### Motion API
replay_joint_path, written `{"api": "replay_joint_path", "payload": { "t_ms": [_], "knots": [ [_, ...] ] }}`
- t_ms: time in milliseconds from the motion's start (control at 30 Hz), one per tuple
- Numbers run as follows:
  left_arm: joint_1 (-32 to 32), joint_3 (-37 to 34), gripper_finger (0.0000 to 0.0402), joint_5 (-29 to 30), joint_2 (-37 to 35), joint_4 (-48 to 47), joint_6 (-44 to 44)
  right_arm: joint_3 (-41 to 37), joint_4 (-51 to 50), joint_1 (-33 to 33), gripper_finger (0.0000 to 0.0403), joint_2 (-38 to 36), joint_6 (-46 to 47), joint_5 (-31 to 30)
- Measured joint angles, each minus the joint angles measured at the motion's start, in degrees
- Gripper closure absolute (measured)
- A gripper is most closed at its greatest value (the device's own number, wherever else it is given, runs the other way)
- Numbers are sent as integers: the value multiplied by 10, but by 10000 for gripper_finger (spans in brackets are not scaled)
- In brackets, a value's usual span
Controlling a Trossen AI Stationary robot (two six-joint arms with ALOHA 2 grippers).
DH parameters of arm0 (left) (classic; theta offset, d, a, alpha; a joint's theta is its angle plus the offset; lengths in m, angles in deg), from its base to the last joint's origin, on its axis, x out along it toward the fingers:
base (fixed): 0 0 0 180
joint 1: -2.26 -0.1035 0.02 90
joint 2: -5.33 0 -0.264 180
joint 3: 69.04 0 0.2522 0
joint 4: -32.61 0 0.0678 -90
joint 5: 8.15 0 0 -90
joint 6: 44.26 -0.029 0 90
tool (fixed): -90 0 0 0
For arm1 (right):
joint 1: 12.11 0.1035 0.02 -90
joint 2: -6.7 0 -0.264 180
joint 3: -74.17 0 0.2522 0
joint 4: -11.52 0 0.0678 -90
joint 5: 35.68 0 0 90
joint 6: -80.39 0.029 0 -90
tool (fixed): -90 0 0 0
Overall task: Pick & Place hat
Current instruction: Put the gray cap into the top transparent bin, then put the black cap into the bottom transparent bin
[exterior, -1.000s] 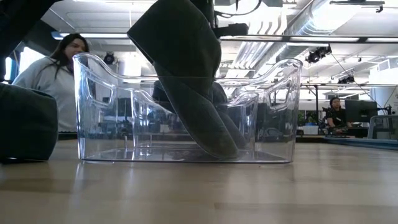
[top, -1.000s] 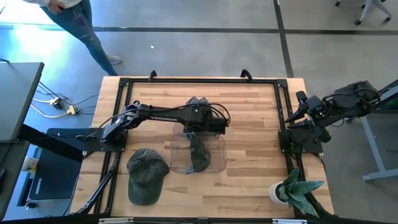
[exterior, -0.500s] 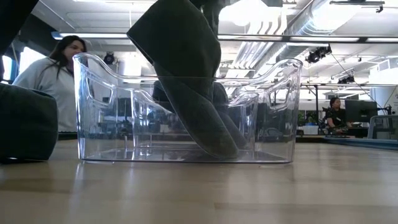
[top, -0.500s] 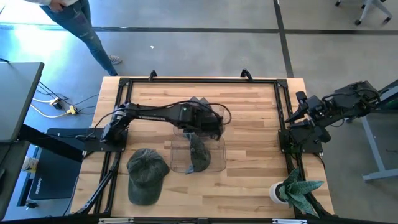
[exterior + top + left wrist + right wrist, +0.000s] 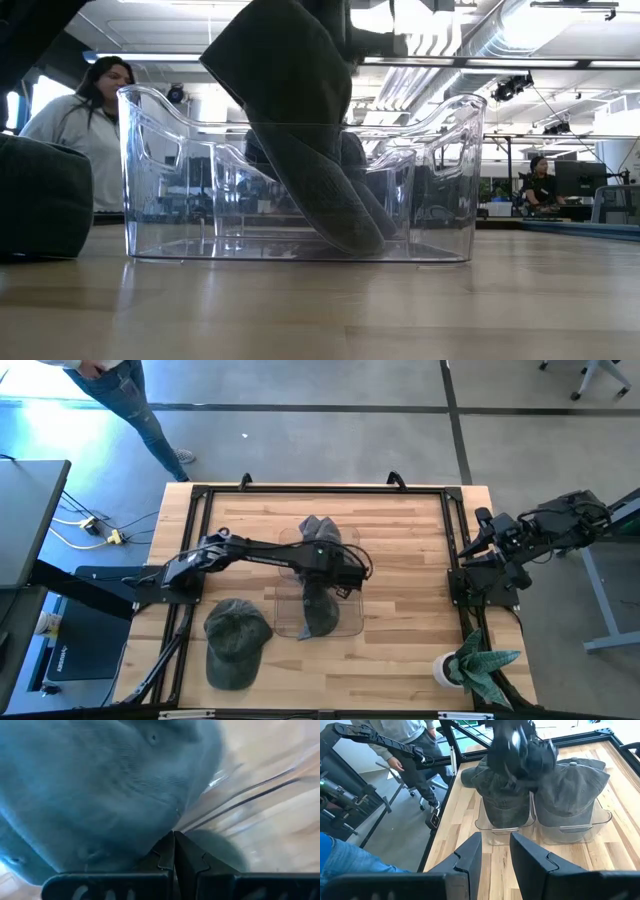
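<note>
A grey-green hat (image 5: 318,612) stands tilted in a clear plastic bin (image 5: 350,628) at mid-table. Its lower end (image 5: 350,235) rests on the bin floor, and its upper part (image 5: 290,70) rises above the rim (image 5: 150,100). My left gripper (image 5: 338,574) is over the bin's far part, shut on this hat; in the left wrist view the gripper (image 5: 173,837) meets hat cloth. A second hat (image 5: 237,642) lies on the table near the left edge. My right gripper (image 5: 495,851) waits open at the table's right edge (image 5: 484,536). My left gripper pinches cloth of the hat's upper part (image 5: 162,822) between its two shut fingers, coming from above. Which layer or edge it has, the cloth itself hides. The hat hangs slanted below the fingers, with its lower end on the bin floor.
A third hat (image 5: 320,534) sits farther back, in what looks like a second clear bin (image 5: 575,827). A potted plant (image 5: 470,665) stands at the near right corner. A black frame (image 5: 320,490) edges the table. People (image 5: 95,110) are beyond it.
My left gripper has moved toward the table's near edge, farther over the bin, still shut. The hat has kept its lower end on the bin floor.
</note>
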Motion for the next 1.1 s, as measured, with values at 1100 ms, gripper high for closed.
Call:
{"api": "replay_joint_path", "payload": {
  "t_ms": [1100],
  "knots": [
    [225, 71, 400, -116, -140, -91, 23, -193, 385, 0, 306, 25, -50, 55]
  ]
}}
